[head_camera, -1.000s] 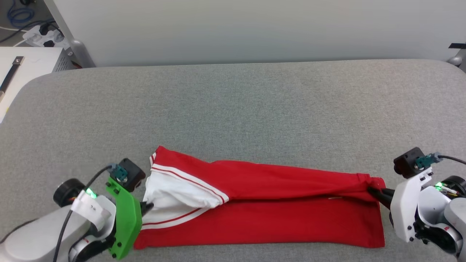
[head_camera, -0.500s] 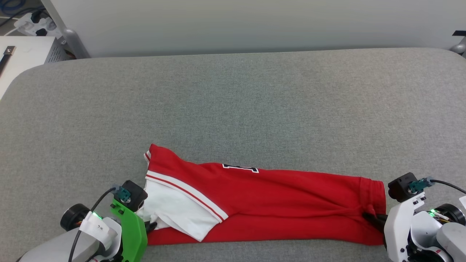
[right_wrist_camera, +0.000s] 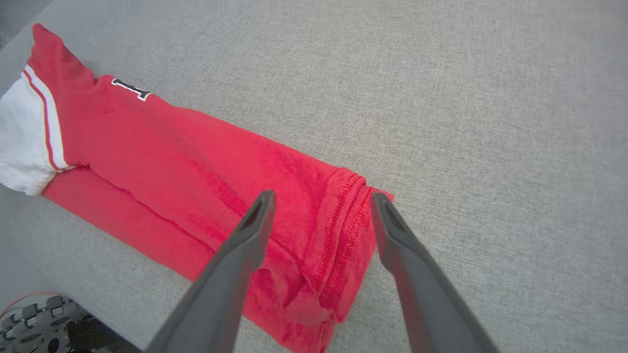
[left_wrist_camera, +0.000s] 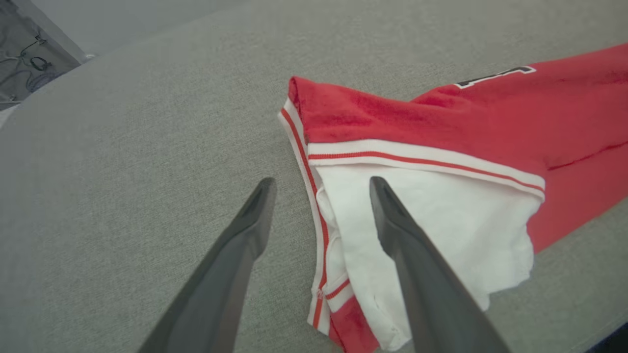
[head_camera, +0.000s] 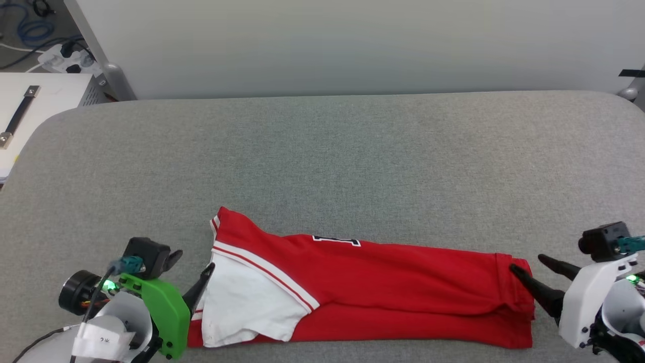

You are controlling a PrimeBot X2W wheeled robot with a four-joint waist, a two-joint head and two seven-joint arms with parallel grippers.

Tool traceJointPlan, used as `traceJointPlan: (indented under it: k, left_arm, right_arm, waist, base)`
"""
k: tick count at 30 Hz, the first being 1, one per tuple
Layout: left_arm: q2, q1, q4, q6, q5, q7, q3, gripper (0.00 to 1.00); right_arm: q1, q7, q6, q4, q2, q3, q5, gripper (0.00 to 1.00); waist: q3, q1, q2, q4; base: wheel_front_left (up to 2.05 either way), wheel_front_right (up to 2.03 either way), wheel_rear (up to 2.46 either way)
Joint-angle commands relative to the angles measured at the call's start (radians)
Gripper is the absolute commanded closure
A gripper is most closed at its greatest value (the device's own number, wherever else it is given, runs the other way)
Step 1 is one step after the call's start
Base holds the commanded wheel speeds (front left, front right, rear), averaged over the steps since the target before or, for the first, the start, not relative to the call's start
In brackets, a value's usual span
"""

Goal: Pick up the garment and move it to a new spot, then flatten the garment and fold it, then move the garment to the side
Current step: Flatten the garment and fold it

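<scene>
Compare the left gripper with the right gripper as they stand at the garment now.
The left gripper sits on a green bracket; the right gripper on a white bracket. The left is at the garment where its white sleeve lies; the right is at its red hem end. Shared: both are open, and neither holds the cloth.

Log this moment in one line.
garment: folded into long band, lying on grey surface | left gripper: open, at sleeve end | right gripper: open, at hem end
</scene>
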Motion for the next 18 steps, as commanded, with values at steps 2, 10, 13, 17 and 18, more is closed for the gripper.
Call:
traceJointPlan:
  k: [2,10,13,17,18]
  left_arm:
    - [0.006,0.03,-0.017,0.047,0.022,-0.059,0.023,0.0]
    - [-0.023,0.076,-0.043,0.205,0.089,-0.165,0.138,0.0]
    - [-0.062,0.138,-0.086,0.284,0.216,-0.168,0.283,0.0]
    - [-0.113,0.224,-0.119,0.316,0.327,-0.168,0.428,0.0]
    - [-0.13,0.249,-0.127,0.32,0.356,-0.168,0.468,0.0]
  right_arm:
    - [0.025,0.019,-0.001,-0.028,-0.011,-0.049,-0.014,0.0]
    - [0.1,0.18,-0.001,-0.06,-0.013,-0.189,-0.003,0.0]
    - [0.139,0.262,-0.001,-0.052,0.007,-0.242,0.021,0.0]
    - [0.144,0.279,-0.001,-0.044,0.043,-0.27,0.023,0.0]
    - [0.144,0.285,-0.001,-0.038,0.052,-0.274,0.021,0.0]
  waist:
    - [-0.006,0.0,0.0,0.006]
    - [0.003,0.0,0.0,0.025]
    - [0.023,0.0,0.0,0.039]
    - [0.043,0.0,0.0,0.055]
    - [0.047,0.0,0.0,0.06]
  base:
    - [0.0,0.0,0.0]
    - [0.0,0.0,0.0]
    - [0.0,0.0,0.0]
    - [0.0,0.0,0.0]
    - [0.0,0.0,0.0]
